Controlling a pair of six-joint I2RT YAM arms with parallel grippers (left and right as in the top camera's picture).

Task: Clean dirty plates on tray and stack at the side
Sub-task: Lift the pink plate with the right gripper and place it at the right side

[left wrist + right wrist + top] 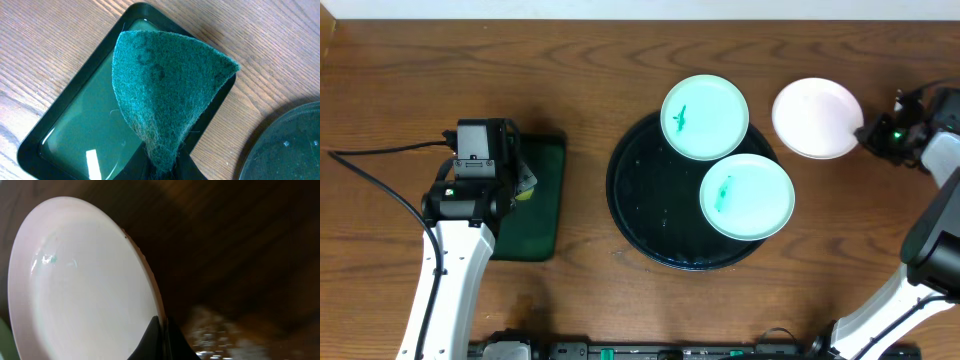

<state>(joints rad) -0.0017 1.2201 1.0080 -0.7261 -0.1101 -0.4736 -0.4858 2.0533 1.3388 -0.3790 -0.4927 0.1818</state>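
Two pale-mint plates with green smears rest on the black round tray [650,215]: one at its far edge [705,117], one at its right side [747,196]. A third white plate [815,117] is off the tray to the right; my right gripper [868,133] is shut on its rim. In the right wrist view the plate [85,290] fills the left side, tilted, its rim pinched between the fingers [163,335]. My left gripper [520,180] is shut on a green scouring pad [165,90] and holds it over the dark green rectangular tray [75,130].
The dark green rectangular tray [545,195] sits left of the black tray and holds liquid. The black tray's rim shows at the lower right of the left wrist view [280,145]. A cable [380,150] runs across the table at the far left.
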